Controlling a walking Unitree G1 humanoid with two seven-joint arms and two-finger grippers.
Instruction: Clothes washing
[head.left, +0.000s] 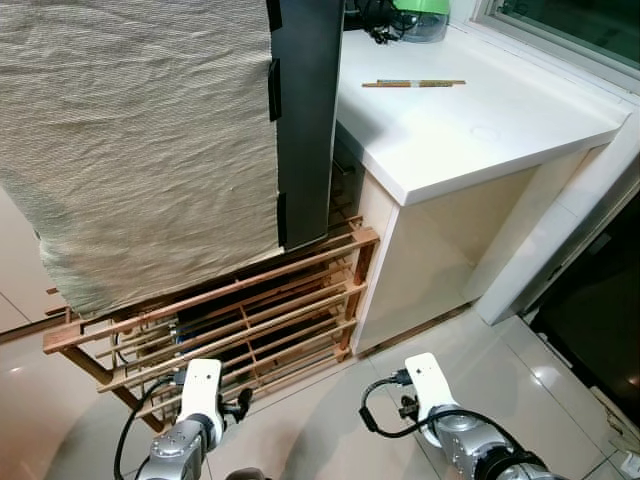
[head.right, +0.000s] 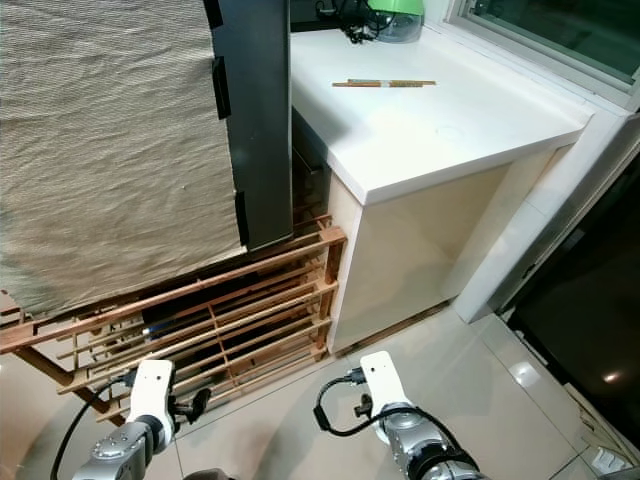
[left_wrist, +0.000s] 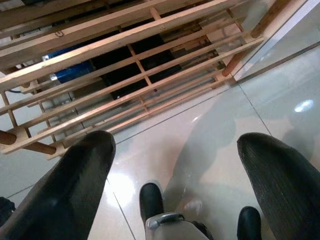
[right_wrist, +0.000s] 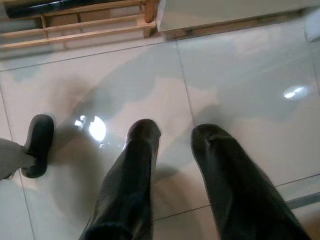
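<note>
a unitree g1 stands on a glossy tiled floor in front of a large beige cloth, the laundry in this clothes-washing job, which hangs well above and ahead of both grippers. the cloth is draped over what looks like a dark upright panel, and its lower edge falls just over a slatted wooden rack leaning beneath it.

the left gripper points down at the floor near the foot of the rack, its jaws spread wide and holding nothing. the right gripper hangs low over bare tiles, its two black fingers parted by a narrow gap, also empty. ahead of the right gripper and to its far side stands a white worktop carrying a pair of chopsticks and a green-topped object (too cropped to identify).

judging by its creases and the way it sags, the cloth is soft, light and limp, so it should bunch rather than keep its shape when pulled, and it may snag on the rack's slats. the lower hem or a hanging corner looks like the nearest hold, pinched through a fold of fabric so thin material does not slip from the jaws. both arms must rise well before reaching it.
</note>
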